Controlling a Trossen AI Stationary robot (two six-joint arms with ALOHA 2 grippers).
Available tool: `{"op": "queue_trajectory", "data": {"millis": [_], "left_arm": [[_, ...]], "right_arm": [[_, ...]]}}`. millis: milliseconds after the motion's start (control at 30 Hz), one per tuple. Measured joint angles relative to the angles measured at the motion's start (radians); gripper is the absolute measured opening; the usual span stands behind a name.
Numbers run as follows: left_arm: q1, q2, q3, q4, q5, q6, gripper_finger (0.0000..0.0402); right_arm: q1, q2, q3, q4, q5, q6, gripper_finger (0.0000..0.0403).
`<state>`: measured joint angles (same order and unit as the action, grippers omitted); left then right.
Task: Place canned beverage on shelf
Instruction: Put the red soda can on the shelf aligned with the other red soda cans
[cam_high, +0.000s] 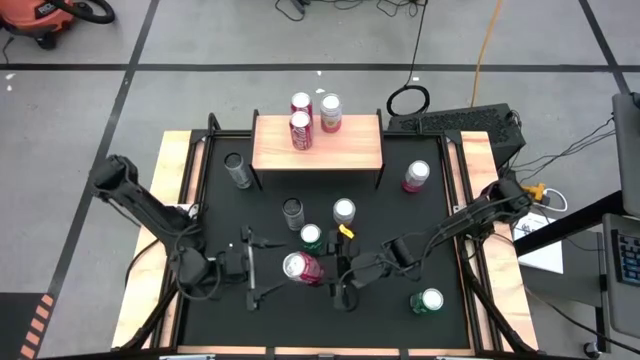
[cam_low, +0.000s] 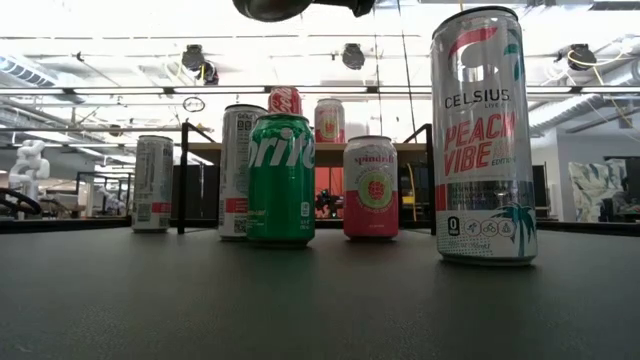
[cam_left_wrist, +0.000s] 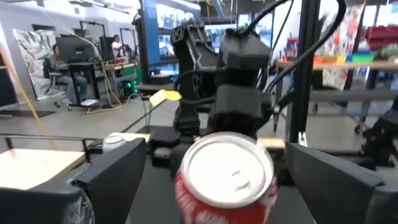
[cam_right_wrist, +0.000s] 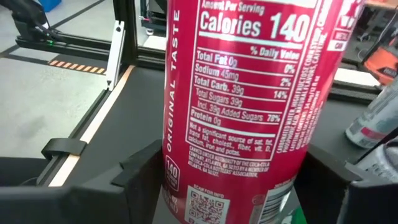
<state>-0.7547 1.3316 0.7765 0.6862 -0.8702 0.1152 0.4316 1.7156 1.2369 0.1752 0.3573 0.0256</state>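
A red cola can (cam_high: 303, 268) hangs above the black mat (cam_high: 390, 230) near the table's front, with my right gripper (cam_high: 336, 278) shut on it from the right. My left gripper (cam_high: 252, 268) stands open at the can's left. Its two fingers (cam_left_wrist: 112, 177) flank the can's silver top (cam_left_wrist: 227, 171) with a gap on each side. The wooden shelf (cam_high: 350, 145) stands at the far edge with three cans on it (cam_high: 301, 130). My right gripper pinches the red can's lower side walls (cam_right_wrist: 177, 180), near its bottom end, between its two fingers (cam_right_wrist: 140, 177). The fingers come about level from the table's right side. The can is lifted clear of the mat and tilts with its top toward my left gripper.
Loose cans stand on the mat: a green Sprite can (cam_high: 311, 236), a silver-topped one (cam_high: 344, 211), a dark one (cam_high: 292, 212), a grey one (cam_high: 237, 170), a pink one (cam_high: 416, 176) and a green one (cam_high: 427, 301) at the near right.
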Motion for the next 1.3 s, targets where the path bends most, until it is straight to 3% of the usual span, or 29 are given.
{"op": "queue_trajectory", "data": {"millis": [233, 333, 567, 1000, 1300], "left_arm": [[0.024, -0.084, 0.0, -0.217, 0.117, -0.049, 0.039], [0.048, -0.074, 0.0, -0.226, 0.207, -0.058, 0.039], [0.106, -0.034, -0.001, -0.218, 0.31, -0.083, 0.039], [0.15, -0.011, -0.001, -0.128, 0.371, -0.029, 0.0388], [0.154, -0.011, -0.001, -0.144, 0.381, -0.027, 0.0321]], "right_arm": [[-0.009, -0.025, 0.0, 0.003, -0.042, -0.046, 0.0265], [-0.019, -0.024, 0.0, -0.005, -0.081, -0.049, 0.0268], [-0.026, -0.024, 0.0, -0.001, -0.101, -0.042, 0.0268], [-0.044, -0.024, 0.0, -0.004, -0.1, -0.043, 0.0273], [-0.045, -0.023, 0.0, -0.007, -0.106, -0.054, 0.0274]]}}
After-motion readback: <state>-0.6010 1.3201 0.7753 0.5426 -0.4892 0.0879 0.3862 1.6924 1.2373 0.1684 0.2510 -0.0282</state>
